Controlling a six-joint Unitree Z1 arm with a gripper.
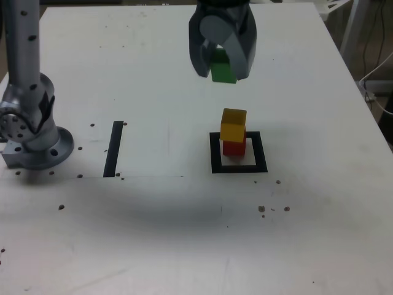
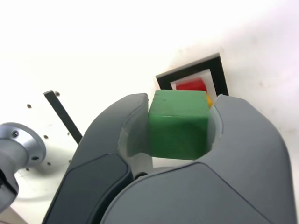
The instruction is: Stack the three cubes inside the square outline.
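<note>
Matte green, pinched in the claw (image 2: 182, 97): grips the green cube (image 2: 179, 135) between both fingers, closed down to the cube's width, with a finger touching either side. Carries it clear of the table (image 1: 166, 246), and in the exterior view shows it above the square outline (image 1: 239, 169), apart from the other cubes. Sits centred between the fingertips, leaving the top and one face visible in the wrist view. Inside the square outline, rests the red cube (image 1: 234, 149) and, stacked on it, the yellow cube (image 1: 233, 125). Left of the square outline in the exterior view, shows the straight black strip (image 1: 113, 149).
</note>
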